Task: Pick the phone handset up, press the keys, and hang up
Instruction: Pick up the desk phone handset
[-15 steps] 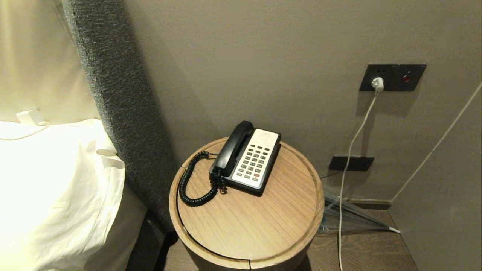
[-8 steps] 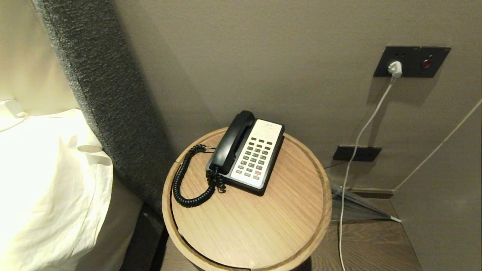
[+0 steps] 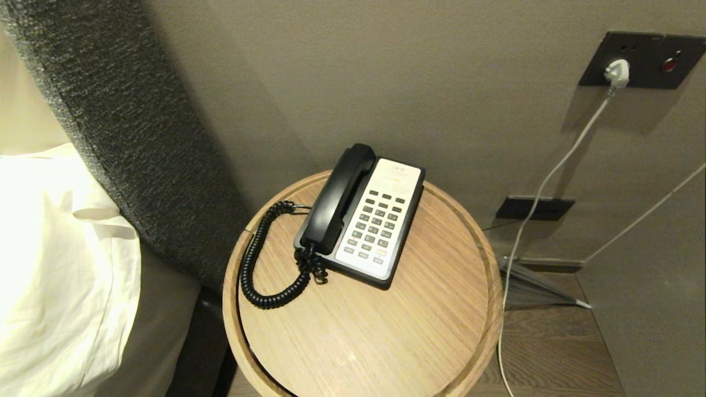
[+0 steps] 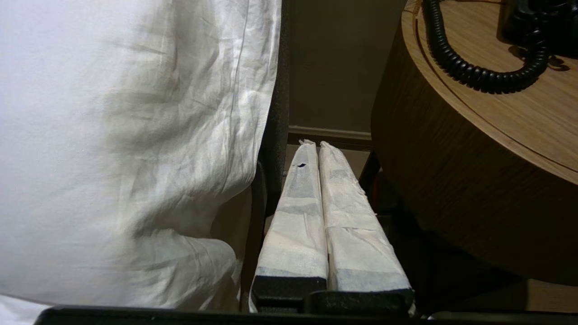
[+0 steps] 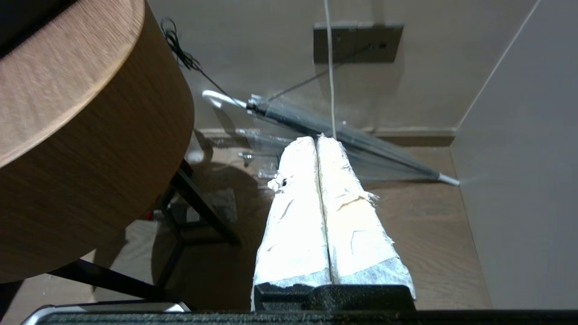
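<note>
The glossy black phone handset (image 3: 337, 199) rests in its cradle on the left side of the black-and-white phone base (image 3: 380, 220), whose grey keys (image 3: 375, 226) face up. Its black coiled cord (image 3: 259, 264) loops over the round wooden side table (image 3: 386, 331); the cord (image 4: 478, 76) also shows in the left wrist view. Neither arm appears in the head view. My left gripper (image 4: 315, 143) hangs shut and empty, low between the bed and the table. My right gripper (image 5: 317, 137) is shut and empty, low beside the table above the floor.
A white pillow (image 3: 49, 264) and a grey padded headboard (image 3: 127, 143) stand left of the table. On the wall are a socket panel with a white plug (image 3: 616, 71) and its hanging cable (image 3: 529, 215). A clear umbrella (image 5: 343, 135) lies on the floor at the right.
The whole head view has shifted: the camera has moved closer and looks more steeply down, so table and phone appear larger. Nothing on the table has moved.
</note>
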Motion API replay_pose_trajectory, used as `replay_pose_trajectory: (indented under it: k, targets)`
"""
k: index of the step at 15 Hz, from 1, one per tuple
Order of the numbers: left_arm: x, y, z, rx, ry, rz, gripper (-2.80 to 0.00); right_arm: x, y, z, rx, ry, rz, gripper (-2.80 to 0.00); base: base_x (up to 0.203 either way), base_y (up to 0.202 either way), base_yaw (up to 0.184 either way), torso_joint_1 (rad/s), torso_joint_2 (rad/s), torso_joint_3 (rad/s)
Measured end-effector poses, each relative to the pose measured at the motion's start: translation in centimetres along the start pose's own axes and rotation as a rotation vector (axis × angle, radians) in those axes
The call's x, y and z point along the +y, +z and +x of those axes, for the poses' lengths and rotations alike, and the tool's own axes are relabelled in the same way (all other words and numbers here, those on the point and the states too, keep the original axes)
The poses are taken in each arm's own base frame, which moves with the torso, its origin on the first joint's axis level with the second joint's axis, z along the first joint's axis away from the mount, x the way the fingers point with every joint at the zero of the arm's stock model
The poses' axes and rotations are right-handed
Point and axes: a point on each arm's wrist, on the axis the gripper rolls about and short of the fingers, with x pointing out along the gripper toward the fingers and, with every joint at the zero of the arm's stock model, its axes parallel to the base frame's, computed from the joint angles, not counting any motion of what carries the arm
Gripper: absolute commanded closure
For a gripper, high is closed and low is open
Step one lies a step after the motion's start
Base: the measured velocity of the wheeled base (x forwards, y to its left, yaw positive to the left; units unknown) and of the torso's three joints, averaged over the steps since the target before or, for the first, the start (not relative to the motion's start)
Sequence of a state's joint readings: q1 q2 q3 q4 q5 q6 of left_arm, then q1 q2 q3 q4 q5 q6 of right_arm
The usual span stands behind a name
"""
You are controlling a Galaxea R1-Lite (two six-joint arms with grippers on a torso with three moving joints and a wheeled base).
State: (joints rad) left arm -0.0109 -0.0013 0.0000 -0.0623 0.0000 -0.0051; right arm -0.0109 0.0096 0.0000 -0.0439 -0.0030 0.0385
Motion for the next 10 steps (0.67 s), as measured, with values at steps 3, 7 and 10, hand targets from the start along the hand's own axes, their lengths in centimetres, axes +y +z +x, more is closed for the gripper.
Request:
replay_pose_trajectory:
  k: [3, 7, 10]
  targets:
    - [0.00, 0.02, 0.00, -0.001, 0.000, 0.000, 0.00, 0.00, 0.00, 0.00, 0.000, 0.000, 0.000, 0.00, 0.000, 0.000, 0.000, 0.002, 0.00, -0.194]
    - [0.00, 0.02, 0.00, -0.001, 0.000, -0.001, 0.00, 0.00, 0.00, 0.00, 0.000, 0.000, 0.000, 0.00, 0.000, 0.000, 0.000, 0.003, 0.00, -0.204]
    - [0.00, 0.01, 0.00, -0.001, -0.001, 0.001, 0.00, 0.00, 0.00, 0.00, 0.000, 0.000, 0.000, 0.00, 0.000, 0.000, 0.000, 0.001, 0.01, -0.133]
